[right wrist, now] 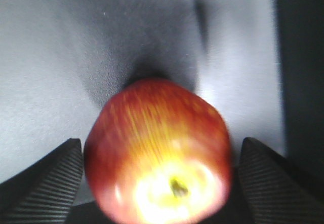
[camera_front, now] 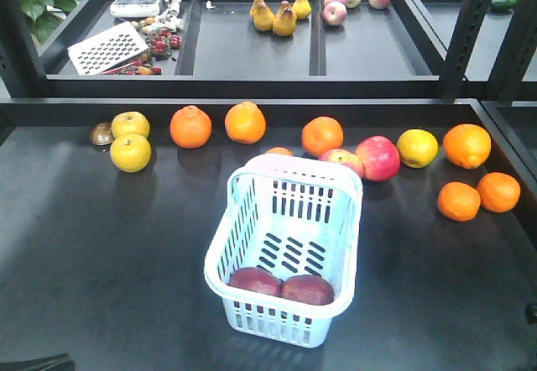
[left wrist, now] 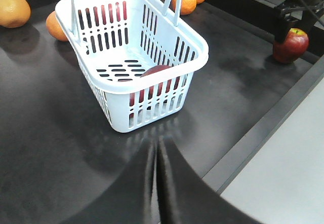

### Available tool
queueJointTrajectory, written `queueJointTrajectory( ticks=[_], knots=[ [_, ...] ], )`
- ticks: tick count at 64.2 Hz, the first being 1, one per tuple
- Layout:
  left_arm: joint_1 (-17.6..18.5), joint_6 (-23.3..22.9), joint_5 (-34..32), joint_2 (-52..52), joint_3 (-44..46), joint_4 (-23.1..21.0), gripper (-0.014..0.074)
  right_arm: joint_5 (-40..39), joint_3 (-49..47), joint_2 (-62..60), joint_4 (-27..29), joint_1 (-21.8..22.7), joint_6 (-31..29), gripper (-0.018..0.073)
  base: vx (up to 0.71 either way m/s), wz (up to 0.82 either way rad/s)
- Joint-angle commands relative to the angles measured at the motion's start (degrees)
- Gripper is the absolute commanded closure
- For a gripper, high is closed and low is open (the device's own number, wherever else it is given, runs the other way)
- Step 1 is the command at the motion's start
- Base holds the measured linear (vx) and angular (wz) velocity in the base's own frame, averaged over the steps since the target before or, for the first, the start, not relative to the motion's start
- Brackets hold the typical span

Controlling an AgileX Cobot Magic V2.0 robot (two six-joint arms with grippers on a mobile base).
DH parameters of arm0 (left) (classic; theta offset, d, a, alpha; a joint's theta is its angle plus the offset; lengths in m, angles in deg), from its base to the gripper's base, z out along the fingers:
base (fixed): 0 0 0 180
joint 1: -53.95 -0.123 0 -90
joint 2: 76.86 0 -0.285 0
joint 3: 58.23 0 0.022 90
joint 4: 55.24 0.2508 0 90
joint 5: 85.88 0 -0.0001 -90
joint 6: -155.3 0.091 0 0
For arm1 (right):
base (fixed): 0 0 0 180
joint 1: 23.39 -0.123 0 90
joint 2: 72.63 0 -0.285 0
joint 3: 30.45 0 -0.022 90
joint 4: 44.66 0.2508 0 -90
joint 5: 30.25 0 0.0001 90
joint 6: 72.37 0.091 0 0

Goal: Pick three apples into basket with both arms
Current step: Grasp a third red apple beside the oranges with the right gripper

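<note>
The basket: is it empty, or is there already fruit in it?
Not empty. The basket holds two dark red apples, lying side by side on its slotted bottom at the near end. Nothing else shows inside.

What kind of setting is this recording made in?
Probably a mock grocery produce stand: loose oranges and apples along a black tabletop, yellow pears in black shelf bins behind, and a pale blue slotted plastic shopping basket.

Oranges (camera_front: 190, 127), yellow-green fruits (camera_front: 131, 153) on the dark table (camera_front: 101, 245); pears (camera_front: 284, 21), grater (camera_front: 107, 48) on the shelf behind.
</note>
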Motion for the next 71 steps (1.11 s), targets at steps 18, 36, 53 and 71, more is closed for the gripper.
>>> queueJointTrajectory(
  ticks=[18, 36, 53, 71],
  knots=[
    [-0.04, -0.27, -3.10, -0.36, 1.40, -1.99, 0.0603, 1.37, -1.28, 1.13, 0.10, 0.34, -0.69, 0.0000, 0.00, 0.00],
    [-0.04, -0.27, -2.99, -0.36, 1.40, -1.99, 0.0603, 1.41, -1.45, -2.88, 9.43, 0.34, -6.19, 0.0294, 0.00, 0.00],
    [-0.04, -0.27, -2.99, -0.36, 1.40, -1.99, 0.0603, 3.34, -1.45, -15.27, 29.06, 0.34, -23.96, 0.0575, 0.00, 0.00],
    [-0.04, -0.27, -2.99, -0.36, 1.40, -1.99, 0.0603, 12.87, -1.45, -30.57, 50.82, -5.59, -38.02, 0.0564, 0.00, 0.00]
  ],
)
